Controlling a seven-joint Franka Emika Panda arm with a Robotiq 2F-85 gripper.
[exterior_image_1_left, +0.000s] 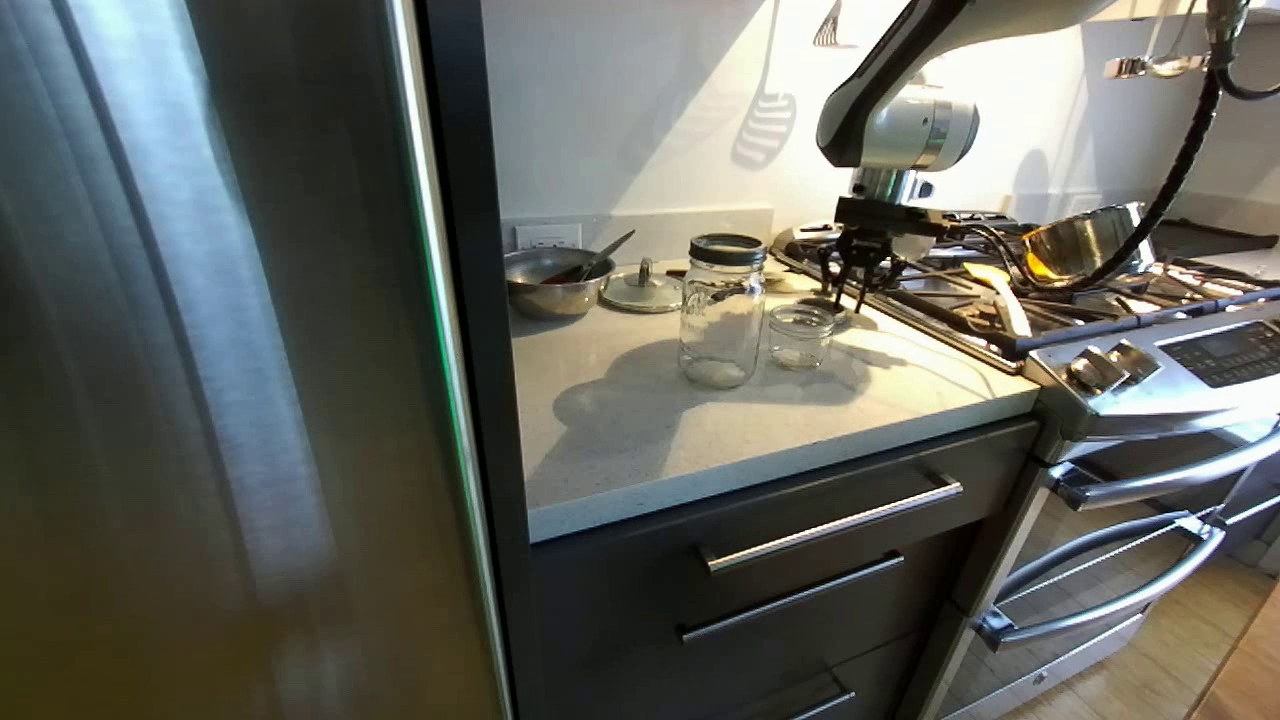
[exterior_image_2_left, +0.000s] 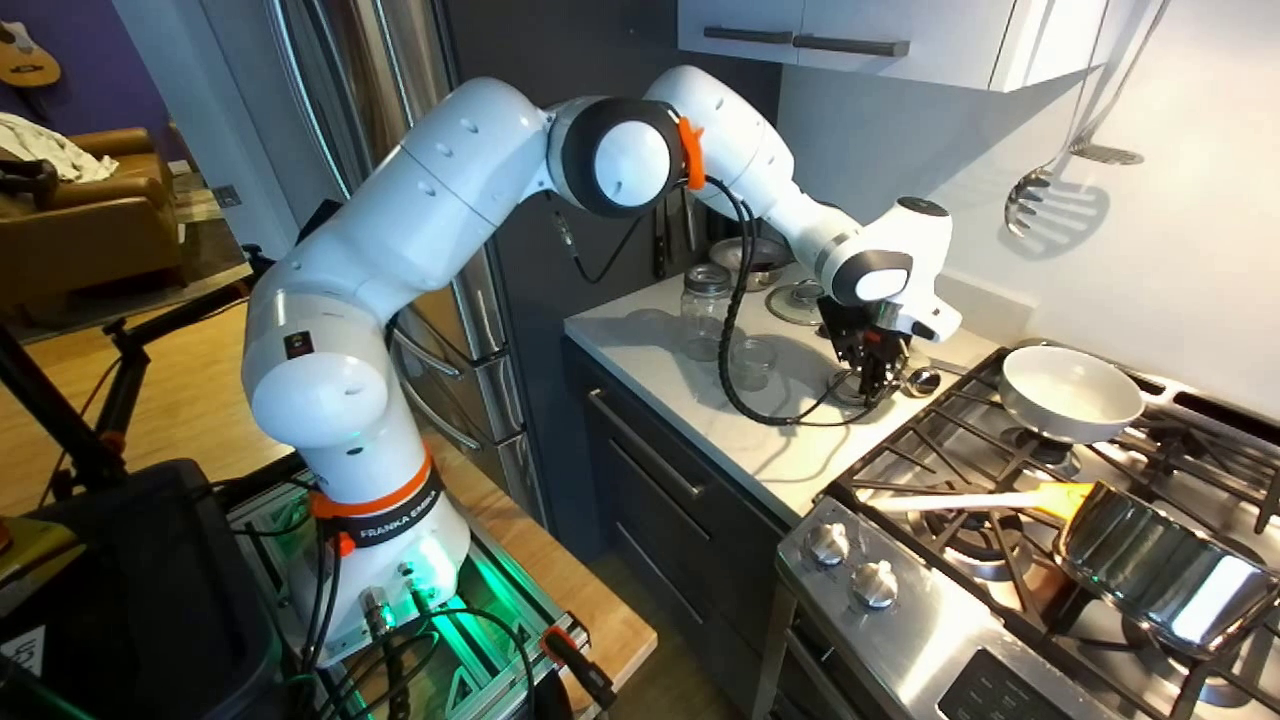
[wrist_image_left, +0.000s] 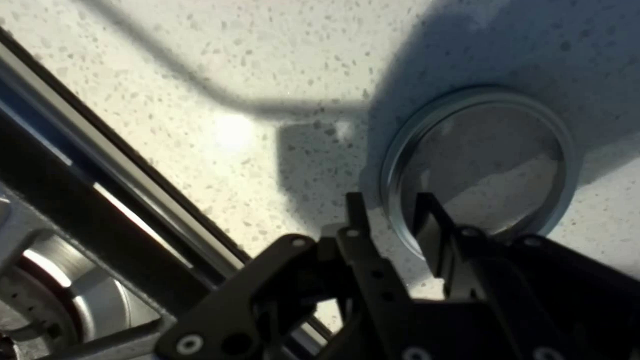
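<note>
Silver-rimmed round lid (wrist_image_left: 492, 145) is just lying on the counter (wrist_image_left: 300, 60) beside the stove (exterior_image_2_left: 930, 640), gripper (wrist_image_left: 390, 202) right over its edge, fingers (wrist_image_left: 356, 215) spread a bit, can't tell if they're touching it tbh.

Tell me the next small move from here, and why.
Likely ease the open jaws closed. In the wrist view they appear to straddle the edge of the round, silver-rimmed metal lid on the flat, pale, speckled stone counter: one outside it, one over its inside. Whether they touch anything is unclear, so go slowly.
</note>
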